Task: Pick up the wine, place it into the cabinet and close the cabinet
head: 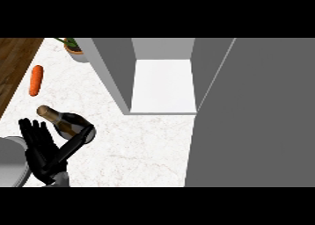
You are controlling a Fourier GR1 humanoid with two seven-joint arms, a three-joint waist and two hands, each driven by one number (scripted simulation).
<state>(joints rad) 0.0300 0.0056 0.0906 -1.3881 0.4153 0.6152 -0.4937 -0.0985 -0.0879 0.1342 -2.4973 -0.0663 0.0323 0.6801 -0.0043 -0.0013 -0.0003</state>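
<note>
The wine bottle (67,121) is dark with a tan neck pointing up-left, and stands on the white marble counter (141,149) at the left. My left hand (44,151) comes in from the lower left. Its fingers are straight and point away from me just left of the bottle. Its thumb (81,137) stretches out against the bottle's lower right side. The hand is open, not curled round the bottle. The grey cabinet (163,83) stands open at the back centre, showing a white inner floor. Its door (264,114) swings out and fills the right side. My right hand does not show.
An orange carrot (35,80) lies on the counter behind the bottle. A potted plant (75,49) stands at the back beside the cabinet's left wall. The counter's left edge runs diagonally along a brown wood floor (7,66).
</note>
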